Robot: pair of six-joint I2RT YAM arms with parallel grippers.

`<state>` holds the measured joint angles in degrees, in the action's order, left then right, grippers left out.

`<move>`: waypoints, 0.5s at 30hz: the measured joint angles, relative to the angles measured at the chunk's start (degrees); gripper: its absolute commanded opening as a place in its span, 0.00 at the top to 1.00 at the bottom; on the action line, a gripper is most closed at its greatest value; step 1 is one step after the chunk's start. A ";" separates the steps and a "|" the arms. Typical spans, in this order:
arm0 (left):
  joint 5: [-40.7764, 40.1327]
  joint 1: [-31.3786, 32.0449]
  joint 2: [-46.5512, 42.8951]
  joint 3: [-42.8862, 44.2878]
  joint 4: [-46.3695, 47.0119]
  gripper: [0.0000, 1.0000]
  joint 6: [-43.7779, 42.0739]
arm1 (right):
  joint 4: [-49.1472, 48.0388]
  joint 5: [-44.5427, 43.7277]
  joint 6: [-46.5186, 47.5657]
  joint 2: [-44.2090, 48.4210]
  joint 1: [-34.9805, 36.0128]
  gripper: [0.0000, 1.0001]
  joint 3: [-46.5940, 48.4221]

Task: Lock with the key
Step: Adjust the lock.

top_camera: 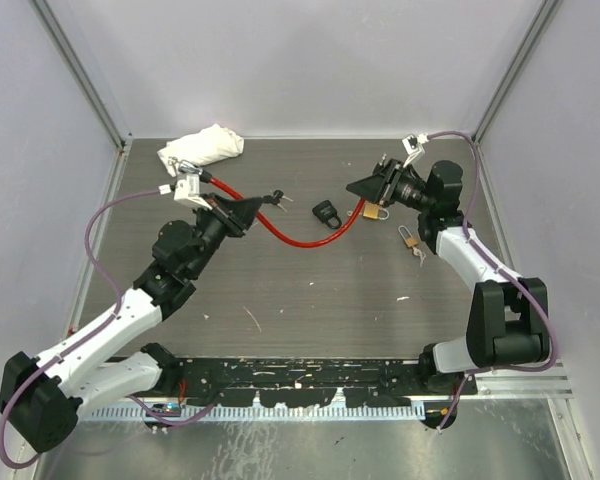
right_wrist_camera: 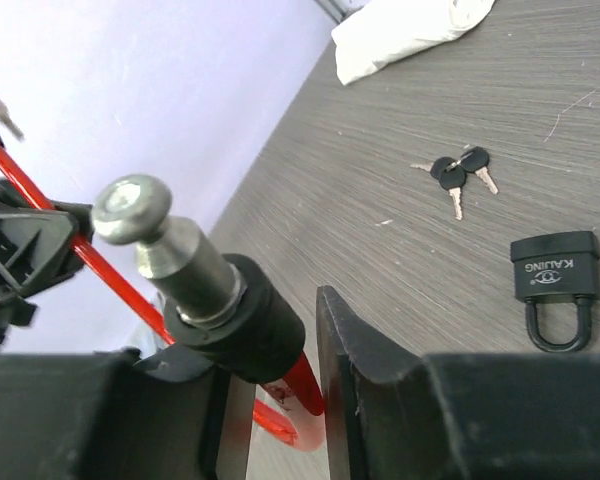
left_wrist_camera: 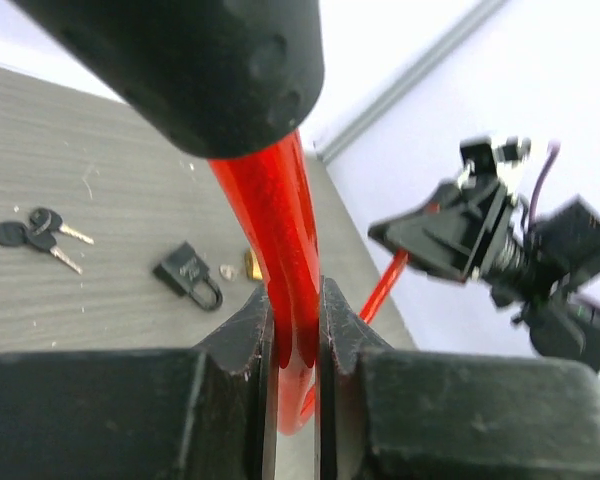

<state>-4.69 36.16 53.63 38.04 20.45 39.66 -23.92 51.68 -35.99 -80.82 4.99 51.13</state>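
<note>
A red cable lock (top_camera: 290, 238) hangs in a sag between my two grippers above the table. My left gripper (top_camera: 242, 212) is shut on the red cable (left_wrist_camera: 280, 220) just below its black lock body (left_wrist_camera: 200, 70). My right gripper (top_camera: 358, 187) is partly open around the other end, by the black collar (right_wrist_camera: 245, 325) under the bare metal pin (right_wrist_camera: 140, 215). The pin points toward the back, and the two ends are apart. A bunch of black-headed keys (top_camera: 278, 198) lies on the table between the arms; it also shows in both wrist views (left_wrist_camera: 35, 232) (right_wrist_camera: 458, 172).
A black padlock (top_camera: 326, 212) lies near the table's middle. A brass padlock (top_camera: 374, 211) sits under the right gripper and a smaller one (top_camera: 412, 241) lies to its right. A white cloth (top_camera: 202, 148) lies at the back left. Metal frame posts stand at the back corners.
</note>
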 measured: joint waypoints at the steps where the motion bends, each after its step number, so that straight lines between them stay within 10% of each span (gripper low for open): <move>1: -1.90 -0.04 0.66 0.17 1.36 1.00 0.52 | -2.47 -0.35 -3.17 -0.22 -0.35 0.65 -0.61; 15: -19.82 -0.28 15.34 4.94 22.40 1.00 10.67 | -9.20 -6.51 -18.45 -4.87 -4.24 0.54 -4.22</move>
<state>-24.51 35.88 68.97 42.98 42.85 50.33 -33.12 45.17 -54.43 -85.69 0.75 46.92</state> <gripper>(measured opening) 0.126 0.447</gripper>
